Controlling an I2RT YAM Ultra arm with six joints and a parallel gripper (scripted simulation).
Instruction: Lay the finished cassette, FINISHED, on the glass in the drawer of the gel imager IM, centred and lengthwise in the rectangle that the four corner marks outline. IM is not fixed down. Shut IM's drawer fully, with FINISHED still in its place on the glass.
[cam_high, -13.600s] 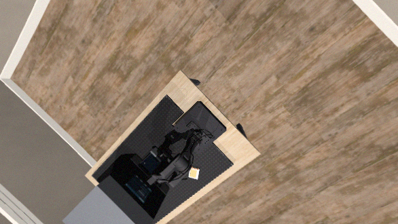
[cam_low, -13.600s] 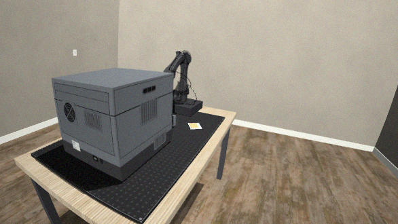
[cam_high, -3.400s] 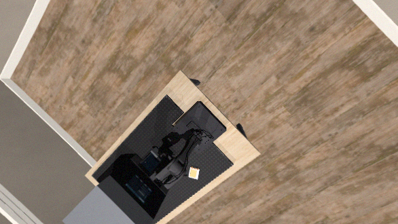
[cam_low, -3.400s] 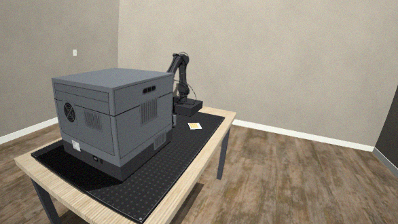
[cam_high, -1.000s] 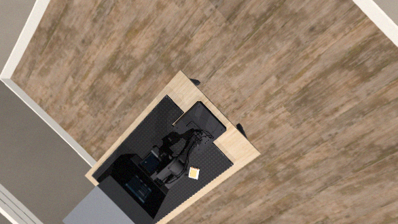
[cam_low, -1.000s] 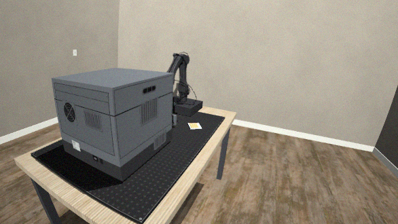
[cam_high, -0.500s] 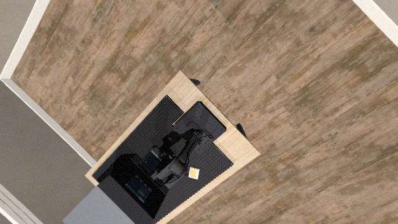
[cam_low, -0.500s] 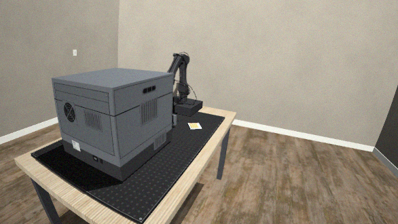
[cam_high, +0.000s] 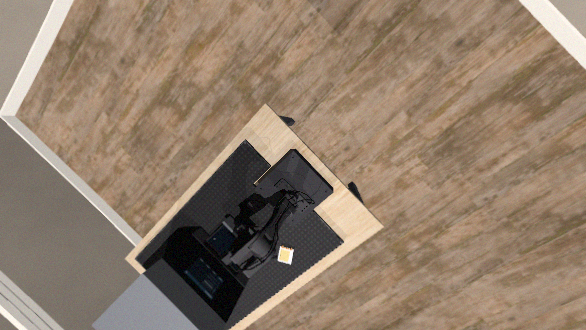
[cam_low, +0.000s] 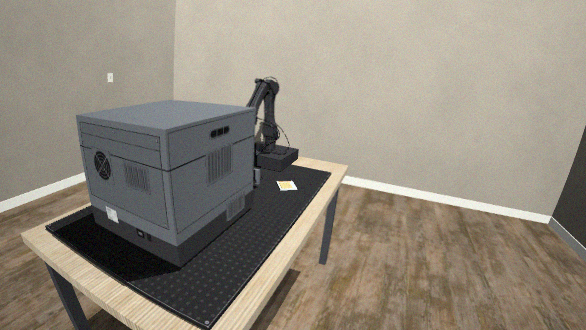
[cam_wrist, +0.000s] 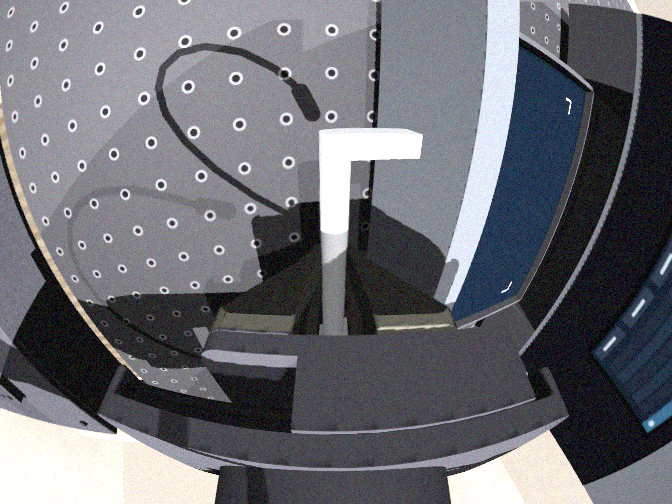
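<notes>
My gripper (cam_wrist: 333, 253) is shut on a thin white cassette (cam_wrist: 336, 184), seen edge-on in the wrist view with a short lip at its far end. It hangs over the black perforated mat, just left of the imager's open drawer. The drawer's dark blue glass (cam_wrist: 521, 179) lies to the right, with two white corner marks showing. From above, the gripper (cam_high: 236, 226) sits beside the drawer glass (cam_high: 221, 238), in front of the grey imager (cam_high: 150, 300). In the side view the imager (cam_low: 165, 170) hides the gripper and drawer; only the arm (cam_low: 265, 112) shows.
A small white and orange card (cam_high: 285, 255) lies flat on the mat to the arm's side; it also shows in the side view (cam_low: 286, 185). The arm's black base (cam_high: 297, 182) stands at the table's far end. A blue panel (cam_wrist: 640, 358) is on the imager's front.
</notes>
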